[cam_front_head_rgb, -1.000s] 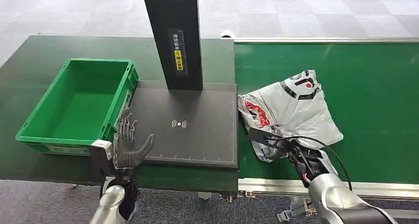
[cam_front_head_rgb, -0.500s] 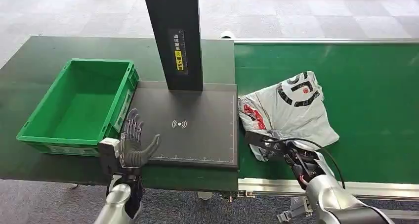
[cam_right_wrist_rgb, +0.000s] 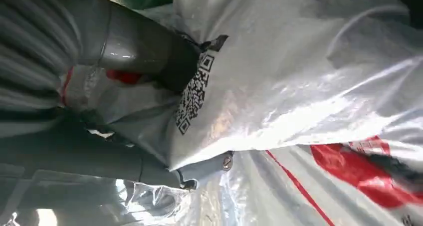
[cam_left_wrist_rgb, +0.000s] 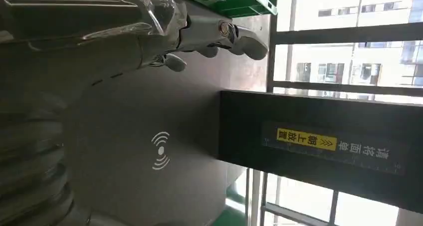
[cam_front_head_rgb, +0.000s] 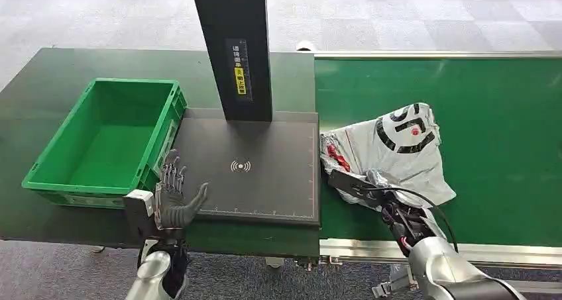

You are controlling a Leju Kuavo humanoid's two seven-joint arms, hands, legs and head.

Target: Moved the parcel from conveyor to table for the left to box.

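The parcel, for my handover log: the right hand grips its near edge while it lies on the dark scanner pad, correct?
Not quite. The parcel lies on the green conveyor, beside the scanner pad, as the head view shows. The right hand does grip its near edge.

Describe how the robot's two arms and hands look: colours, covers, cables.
Both arms are silver metal. The left hand has dark grey fingers and a pale block at the wrist. The right hand is dark, with a black cable looping over its wrist and red parts beside it. Its thick grey thumb is ribbed.
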